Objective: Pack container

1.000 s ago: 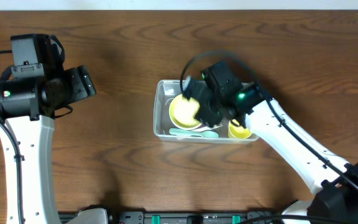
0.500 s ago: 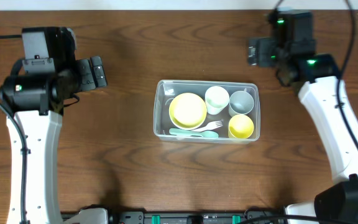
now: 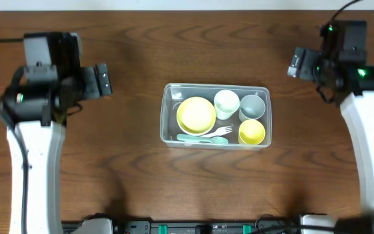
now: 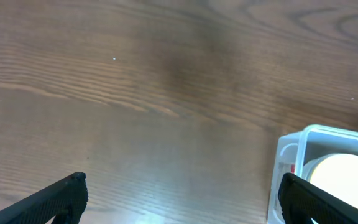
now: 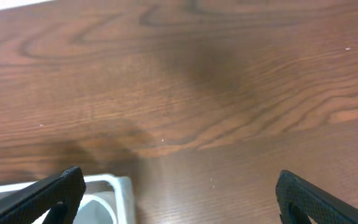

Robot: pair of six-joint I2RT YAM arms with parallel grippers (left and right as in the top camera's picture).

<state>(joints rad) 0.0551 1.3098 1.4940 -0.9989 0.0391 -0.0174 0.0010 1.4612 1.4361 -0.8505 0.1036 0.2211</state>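
Two arms flank the container (image 3: pixel 215 86), which sits at the middle of the surface (image 3: pixel 141 169) exactly where it sat a second ago. The right arm reached over it then, its gripper above the yellow bowl (image 3: pixel 196 114). Half a second ago that arm had drawn back to the far right, and now the right gripper (image 3: pixel 299 63) hangs further right still, well apart from the tub. The left gripper (image 3: pixel 99 80) has barely shifted, well clear on the left side. In each wrist view the fingers stand wide apart with only bare wood between them, so both the left gripper (image 4: pixel 182 190) and the right gripper (image 5: pixel 179 186) are empty. A corner of the tub shows low in each wrist view. Inside the tub lie the yellow bowl, a white cup (image 3: pixel 226 103), a grey cup (image 3: pixel 252 105), a yellow cup (image 3: pixel 252 132), a pale green spoon (image 3: pixel 197 138) and a white fork (image 3: pixel 221 132). The surface is dark brown wood with strong grain. A pale strip (image 3: pixel 174 5) runs beyond its far edge, and dark rig hardware (image 3: pixel 200 227) lines the near edge.
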